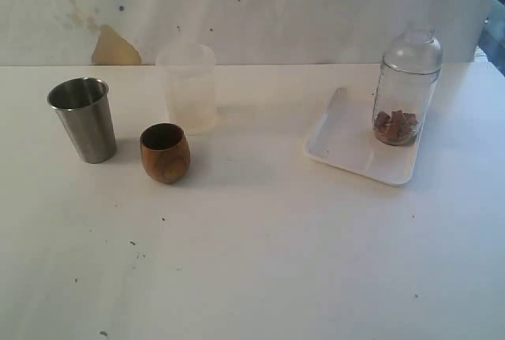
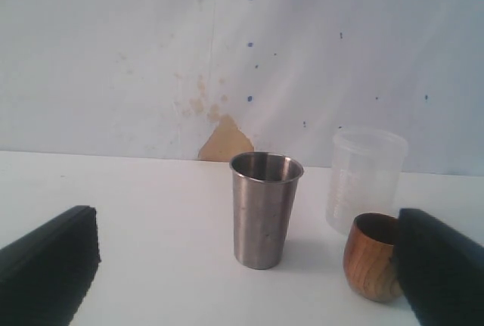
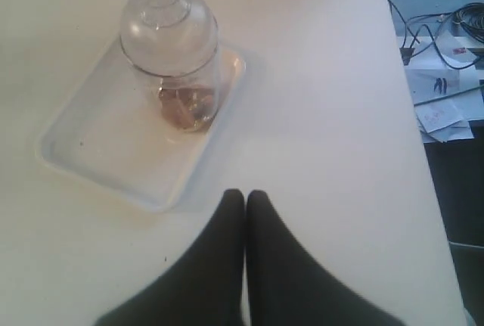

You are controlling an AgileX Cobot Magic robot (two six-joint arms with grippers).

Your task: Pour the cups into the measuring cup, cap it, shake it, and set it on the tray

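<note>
Honestly, exterior view has the measuring cup (image 1: pixel 406 80) sitting capped on the tray (image 1: pixel 339 147), left wrist view shows the left gripper (image 2: pixel 248 214) gaping wide and empty, close by the wooden cup (image 2: pixel 369 258), so 1 careless swing might topple it, and right wrist view shows the right gripper (image 3: pixel 245 196) pinched shut, empty.

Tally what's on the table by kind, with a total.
Steel tumbler: 1
Wooden cup: 1
Frosted cup: 1
Clear measuring cup: 1
White tray: 1
Total: 5
</note>
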